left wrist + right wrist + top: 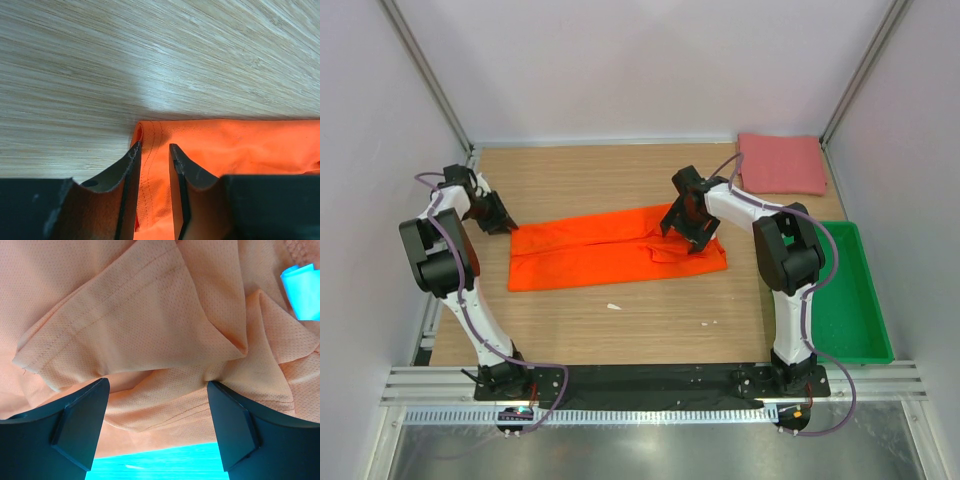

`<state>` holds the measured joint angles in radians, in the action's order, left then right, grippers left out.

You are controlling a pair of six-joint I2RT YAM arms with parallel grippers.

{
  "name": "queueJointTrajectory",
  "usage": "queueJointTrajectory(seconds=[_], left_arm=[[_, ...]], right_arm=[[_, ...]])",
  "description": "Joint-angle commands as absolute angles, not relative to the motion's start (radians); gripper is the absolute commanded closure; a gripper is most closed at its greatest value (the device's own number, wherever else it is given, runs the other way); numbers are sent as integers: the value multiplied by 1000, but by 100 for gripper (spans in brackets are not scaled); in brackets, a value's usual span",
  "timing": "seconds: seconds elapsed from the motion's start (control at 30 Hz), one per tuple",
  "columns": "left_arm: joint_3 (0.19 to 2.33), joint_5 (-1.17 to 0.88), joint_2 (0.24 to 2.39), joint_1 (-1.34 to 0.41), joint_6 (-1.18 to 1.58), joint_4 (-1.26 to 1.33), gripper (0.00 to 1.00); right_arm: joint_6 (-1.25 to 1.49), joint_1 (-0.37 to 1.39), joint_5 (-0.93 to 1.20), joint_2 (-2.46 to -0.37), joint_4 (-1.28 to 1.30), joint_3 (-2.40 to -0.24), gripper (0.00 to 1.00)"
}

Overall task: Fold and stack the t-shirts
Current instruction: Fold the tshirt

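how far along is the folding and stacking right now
Done: the pink-red t-shirt lies folded at the far right corner of the table. In hand: the orange t-shirt is a long folded strip mid-table; the left end effector straddles its left hem, and the right end effector hangs open over its right end. Left: fold it shorter and stack the two shirts, which lie apart.

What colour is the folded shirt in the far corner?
The folded shirt is dull pink-red, clearest in the top view.
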<state>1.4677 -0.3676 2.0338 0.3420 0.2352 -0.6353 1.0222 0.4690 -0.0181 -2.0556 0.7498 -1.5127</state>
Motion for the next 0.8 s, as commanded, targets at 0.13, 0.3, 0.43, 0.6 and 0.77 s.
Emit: queueJointTrajectory(seconds=[0.13, 0.3, 0.43, 0.6, 0.77], left_arm=[[1479, -365, 2042, 348, 232, -621, 71], [1477, -344, 2034, 350, 227, -615, 65], [1474, -356, 2037, 348, 233, -603, 65], [1474, -380, 2051, 350, 233, -589, 69], [1483, -400, 2060, 350, 244, -581, 78]], right_arm=[[1015, 466, -32, -2115, 704, -1494, 15], [1019, 466, -32, -2117, 701, -1493, 15], [1022, 466, -29, -2118, 701, -1491, 15], [1025, 466, -28, -2121, 701, -1490, 15], [1028, 466, -20, -2129, 706, -1491, 15]])
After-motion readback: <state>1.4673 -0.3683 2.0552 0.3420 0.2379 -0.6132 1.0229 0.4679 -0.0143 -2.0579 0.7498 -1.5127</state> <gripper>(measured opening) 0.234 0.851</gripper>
